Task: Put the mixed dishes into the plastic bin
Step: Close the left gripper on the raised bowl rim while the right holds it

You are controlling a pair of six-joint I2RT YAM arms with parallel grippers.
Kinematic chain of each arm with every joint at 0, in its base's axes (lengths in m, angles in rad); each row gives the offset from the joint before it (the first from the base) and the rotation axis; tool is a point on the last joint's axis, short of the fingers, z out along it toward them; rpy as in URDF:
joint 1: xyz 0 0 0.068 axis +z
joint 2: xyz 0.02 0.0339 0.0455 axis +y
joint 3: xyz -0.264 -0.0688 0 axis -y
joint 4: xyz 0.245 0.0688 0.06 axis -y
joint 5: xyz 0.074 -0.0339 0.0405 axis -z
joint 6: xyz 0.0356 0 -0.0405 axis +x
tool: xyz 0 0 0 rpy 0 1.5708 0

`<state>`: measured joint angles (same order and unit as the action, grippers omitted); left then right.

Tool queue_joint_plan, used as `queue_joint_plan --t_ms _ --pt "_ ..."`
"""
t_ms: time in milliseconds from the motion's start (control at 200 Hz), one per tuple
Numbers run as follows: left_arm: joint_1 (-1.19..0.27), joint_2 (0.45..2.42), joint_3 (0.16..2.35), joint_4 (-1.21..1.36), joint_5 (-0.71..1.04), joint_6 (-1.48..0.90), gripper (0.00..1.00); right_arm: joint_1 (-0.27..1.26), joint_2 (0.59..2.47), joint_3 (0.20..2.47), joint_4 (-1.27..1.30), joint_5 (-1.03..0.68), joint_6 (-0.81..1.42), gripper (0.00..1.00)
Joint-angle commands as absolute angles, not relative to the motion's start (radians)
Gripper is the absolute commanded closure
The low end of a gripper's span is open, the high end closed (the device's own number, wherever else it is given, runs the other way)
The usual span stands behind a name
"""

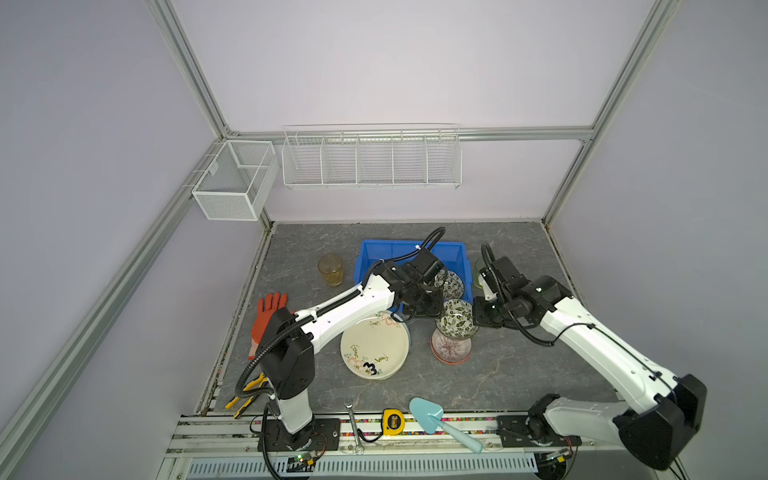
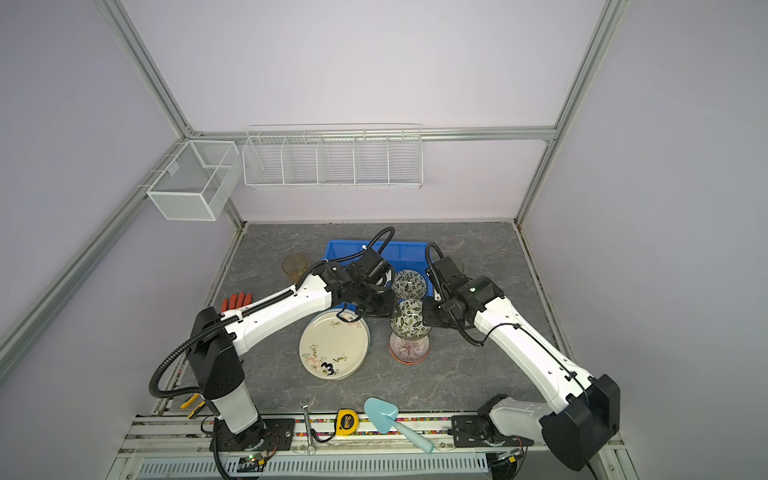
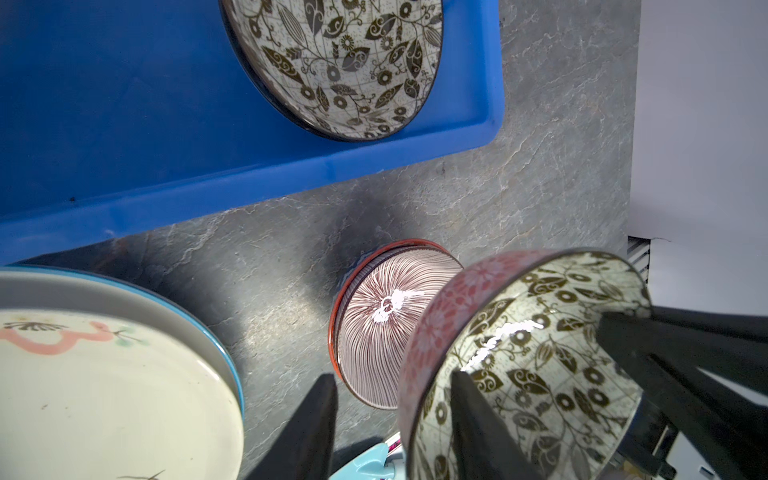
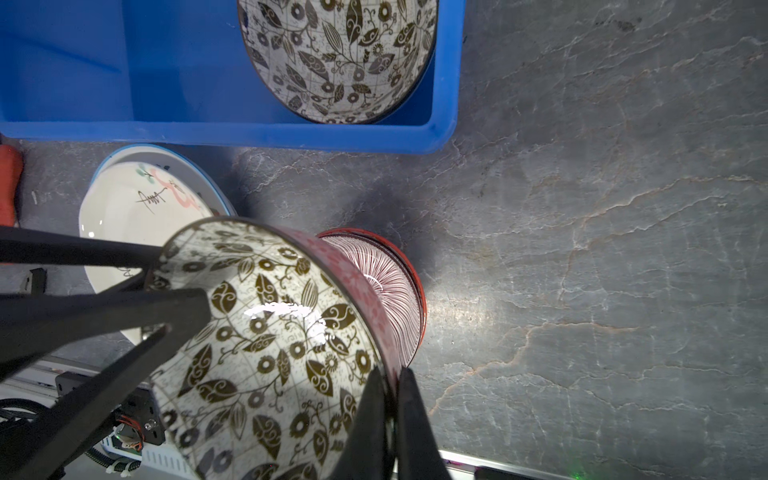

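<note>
— Right hand (image 4: 388,380): how was it found?
— It was pinched on the rim of the leaf bowl (image 4: 266,332), which was held over the striped bowl (image 4: 374,270), outside the blue bin (image 4: 249,133).
— And the left hand (image 3: 392,376)?
— It was spread, one finger inside the opposite rim, one outside.

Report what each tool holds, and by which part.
The right tool pinches the red-sided leaf bowl by its rim wall, one finger inside, one outside. The left tool straddles the opposite rim, jaws apart, gripping nothing yet.
</note>
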<state>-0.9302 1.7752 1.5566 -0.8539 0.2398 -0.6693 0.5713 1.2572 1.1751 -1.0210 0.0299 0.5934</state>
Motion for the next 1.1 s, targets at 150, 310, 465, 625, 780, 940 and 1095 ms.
queue_joint_plan --t_ms 150,310,465,625,780,940,1095 --pt "-0.933 1.802 1.583 -0.882 0.236 -0.654 0.7 0.575 1.292 1.232 -1.01 0.03 0.564 0.93" --pt "-0.933 1.805 1.59 -0.887 0.23 -0.649 0.8 0.574 1.307 1.241 -1.003 0.026 0.56 0.93" --pt "-0.933 1.81 1.594 -0.889 0.227 -0.647 0.91 0.574 1.311 1.252 -1.009 0.027 0.557 0.93" --pt "-0.933 1.818 1.602 -0.903 0.22 -0.643 0.99 0.574 1.302 1.243 -0.998 0.034 0.56 0.91" --pt "-0.931 1.81 1.604 -0.907 0.197 -0.648 1.0 0.57 1.305 1.233 -0.988 0.028 0.557 0.88" --pt "-0.928 1.815 1.614 -0.909 0.195 -0.645 1.0 0.566 1.298 1.233 -0.978 0.029 0.56 0.81" --pt "-0.91 1.822 1.631 -0.925 0.194 -0.627 1.0 0.561 1.26 1.231 -0.98 0.054 0.572 0.67"
